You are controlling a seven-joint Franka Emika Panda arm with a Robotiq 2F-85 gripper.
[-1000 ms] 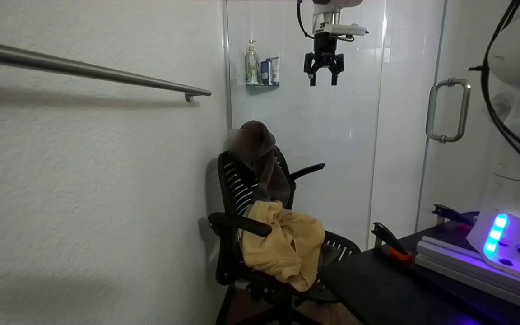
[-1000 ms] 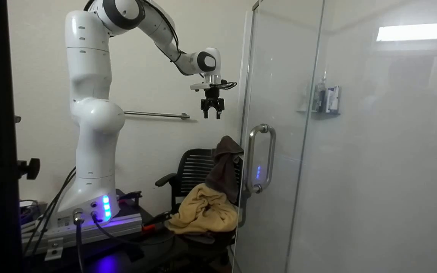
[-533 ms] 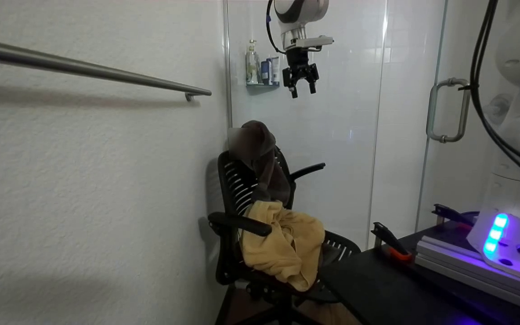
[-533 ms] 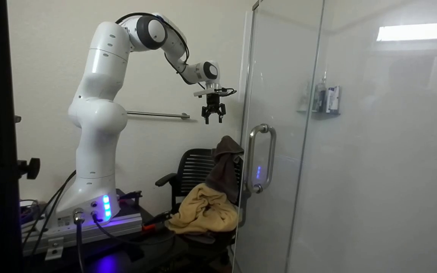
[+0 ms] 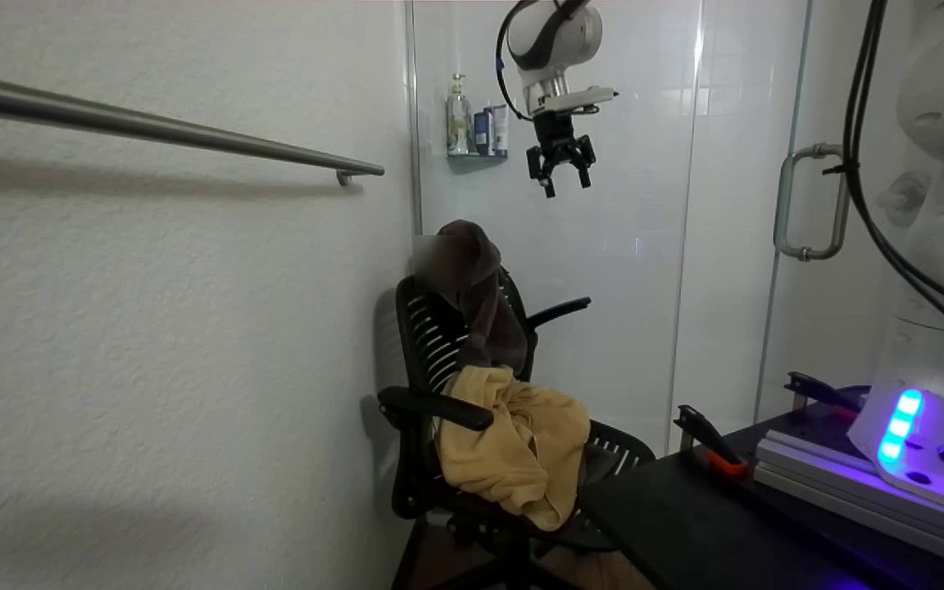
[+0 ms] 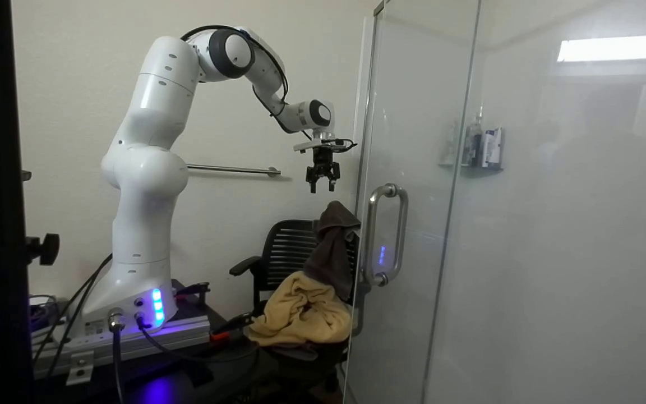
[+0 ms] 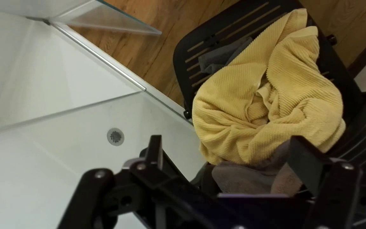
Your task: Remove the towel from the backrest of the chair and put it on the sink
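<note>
Wrist view. Yellow towel [image 7: 283, 109]: thick, ribbed weave, bunched in a loose ring round a creased hollow, lying on a slotted black seat [image 7: 233, 22]. Folded grey cloth [image 7: 219, 56] at its 10 o'clock. Brown towel [image 7: 243, 178], soft nap, at its 6 o'clock, partly hidden. Wood-grain floor [image 7: 132, 54] toward view's 11 o'clock; pale shower floor [image 7: 75, 136] with round drain [image 7: 115, 136] toward 8. Gripper [image 7: 228, 154] shows at 6 o'clock, fingers [image 7: 154, 152] spread wide.

In an exterior view: brown towel hangs in loose folds over the backrest [image 5: 408, 328] of the black chair [image 5: 439, 407]; a square blur covers part of its top. Yellow towel just below, at its 6 o'clock. Wall [image 5: 193, 369] pebbled, off-white, with brushed-metal bar [image 5: 169, 129] at view's 10 o'clock. Bottles [image 5: 459, 123] stand on a corner shelf [image 5: 476, 155] near 12. Flat black table [image 5: 685, 524] at 5. Gripper at brown towel's 1 o'clock, well apart, tips down, slightly tilted, fingers parted.

In an exterior view: clear glass door [image 6: 418, 146] with curved metal handle [image 6: 402, 233] toward view's 3 o'clock. White arm [image 6: 143, 174], smooth rounded casing, stands on its base [image 6: 129, 306] at 8 o'clock, bends at 11, ends near centre. Gripper points down at brown towel's 12 o'clock, with a gap showing between them; fingers apart here too.
</note>
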